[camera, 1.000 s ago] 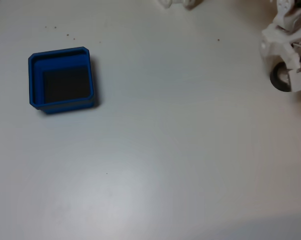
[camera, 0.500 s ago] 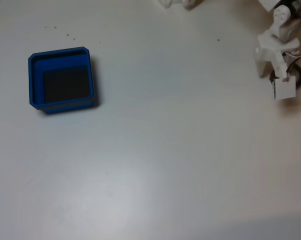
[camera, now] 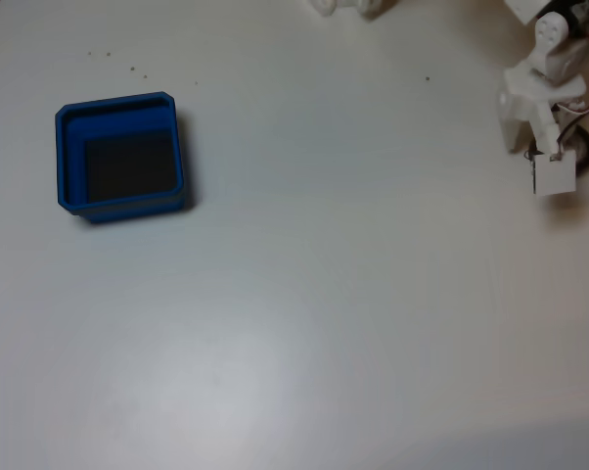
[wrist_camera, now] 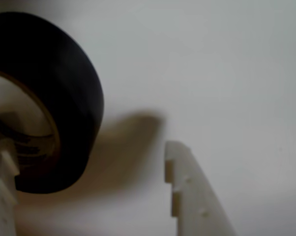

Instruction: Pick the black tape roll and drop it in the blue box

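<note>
In the wrist view the gripper (wrist_camera: pixel 84 157) stands open, holding nothing, one finger inside the pale core of the black tape roll (wrist_camera: pixel 64 93) (toward nine o'clock), the other outside its wall.

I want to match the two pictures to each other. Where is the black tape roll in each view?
Fixed view: the black tape roll is at the right edge, mostly hidden under the white gripper.
Wrist view: the roll is large at the left, beside the gripper fingers.
Shared landmark: the white table.
</note>
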